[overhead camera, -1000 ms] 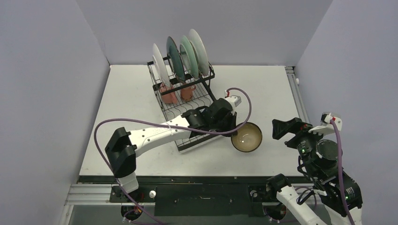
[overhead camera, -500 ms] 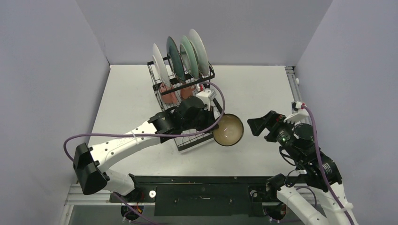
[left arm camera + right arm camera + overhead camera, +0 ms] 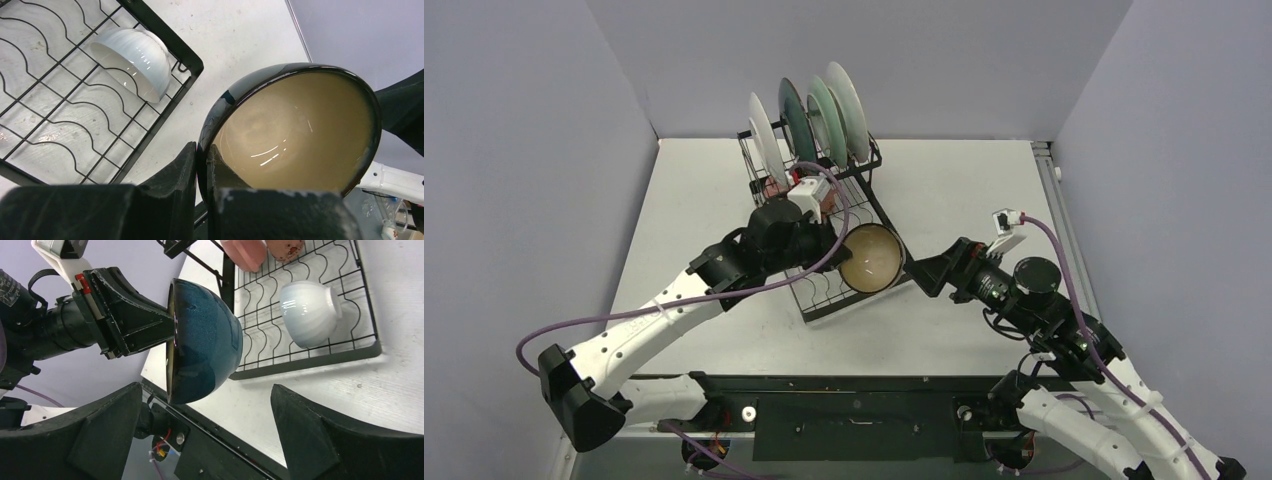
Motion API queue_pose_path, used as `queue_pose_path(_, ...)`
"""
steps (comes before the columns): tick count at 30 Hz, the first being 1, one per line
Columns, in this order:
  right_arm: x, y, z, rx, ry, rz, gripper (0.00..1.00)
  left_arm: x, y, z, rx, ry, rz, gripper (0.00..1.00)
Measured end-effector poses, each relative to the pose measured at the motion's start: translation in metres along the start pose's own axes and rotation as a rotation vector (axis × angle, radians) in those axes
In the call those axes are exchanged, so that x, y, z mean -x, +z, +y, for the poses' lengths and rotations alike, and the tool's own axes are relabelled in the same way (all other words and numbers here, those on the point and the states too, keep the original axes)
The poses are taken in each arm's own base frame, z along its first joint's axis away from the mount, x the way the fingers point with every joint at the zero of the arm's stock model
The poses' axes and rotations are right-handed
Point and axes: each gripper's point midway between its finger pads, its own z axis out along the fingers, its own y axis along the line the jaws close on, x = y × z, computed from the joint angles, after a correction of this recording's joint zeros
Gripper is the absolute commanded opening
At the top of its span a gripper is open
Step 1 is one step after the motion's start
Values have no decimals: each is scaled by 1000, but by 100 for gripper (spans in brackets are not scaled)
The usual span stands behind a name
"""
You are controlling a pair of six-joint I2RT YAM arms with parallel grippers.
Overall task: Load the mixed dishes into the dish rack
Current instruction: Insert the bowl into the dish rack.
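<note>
From above, in the middle of the frame, the left gripper [image 3: 842, 258] pinches the rim of a dark brown-gold bowl [image 3: 871, 257]. The bowl is held roughly upright, mouth toward the camera, over the lower right edge of the black wire dish rack [image 3: 816, 298]. The right gripper [image 3: 927, 272] sits just right of it.

In the left wrist view, two black fingers [image 3: 170, 185] squeeze the rim at the bottom. A white bowl [image 3: 132, 62] lies in the rack's tray, upper left.

In the right wrist view, the dark bowl's round back points right. The right gripper's fingers are spread wide and hold nothing.

A white table [image 3: 984, 190] spreads beneath the left gripper [image 3: 842, 262]; plain lavender walls [image 3: 524, 150] stand beyond and either side of it, softly lit.
</note>
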Motion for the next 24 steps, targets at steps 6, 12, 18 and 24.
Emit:
queue_pose_path(6, -3, 12, 14, 44, 28, 12, 95, 8, -12, 12, -5, -37, -21, 0)
queue_pose_path(12, -7, 24, 32, 100, 50, 27, 96, 9, -16, 16, -22, -73, -11, 0)
queue_pose_path(18, -17, 38, 39, 109, 63, 62, 96, 6, -20, 20, -45, -117, 8, 0)
queue_pose_path(24, -16, 45, 41, 103, 90, 52, 96, 11, -25, 22, -65, -156, -1, 0)
